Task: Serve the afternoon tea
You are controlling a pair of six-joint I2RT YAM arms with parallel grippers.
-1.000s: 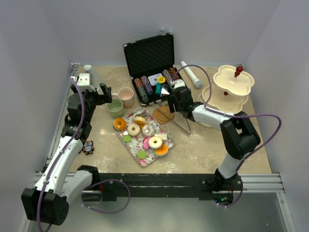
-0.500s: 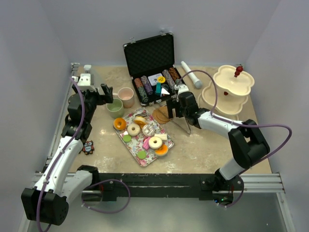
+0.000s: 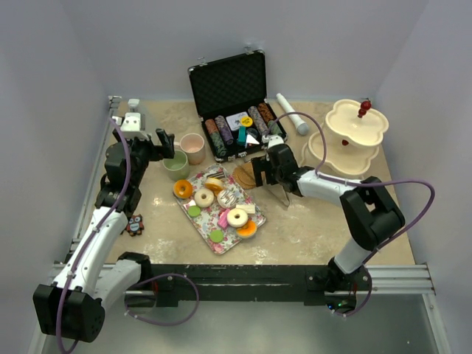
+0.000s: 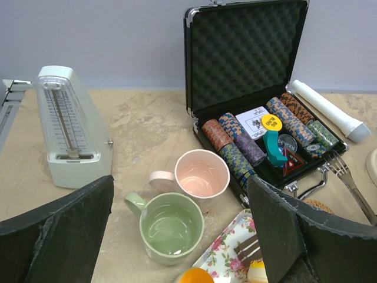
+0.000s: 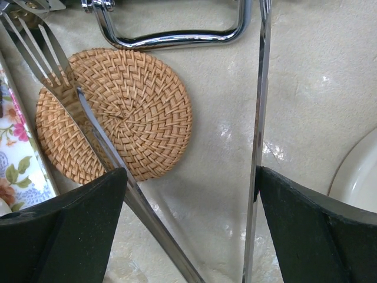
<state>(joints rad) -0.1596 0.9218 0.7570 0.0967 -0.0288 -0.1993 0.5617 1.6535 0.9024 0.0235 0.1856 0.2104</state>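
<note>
The green cup point(image 3: 175, 165) and pink cup point(image 3: 193, 147) stand side by side at the left. My left gripper point(image 3: 164, 144) hovers open and empty above them; its wrist view shows the green cup point(image 4: 172, 227) and pink cup point(image 4: 202, 175) between its fingers. Toy donuts, macarons and cakes point(image 3: 221, 203) lie on the floral tray point(image 3: 210, 228). The cream three-tier stand point(image 3: 352, 133) is at the back right. My right gripper point(image 3: 267, 171) is open, low over the table, straddling metal tongs point(image 3: 282, 193). In its wrist view both tong arms point(image 5: 258, 135) run between its fingers point(image 5: 59, 236).
An open black case of poker chips point(image 3: 232, 103) stands at the back centre. A wicker coaster point(image 5: 115, 115) lies under the tongs' fork tip. A metronome point(image 4: 70, 127) is at the back left, a white cylinder point(image 3: 293, 113) beside the case, and a small owl toy point(image 3: 133, 224) near the left arm.
My right gripper has moved nearer and lower, from the case's front edge down over the tongs. The left arm has barely moved.
</note>
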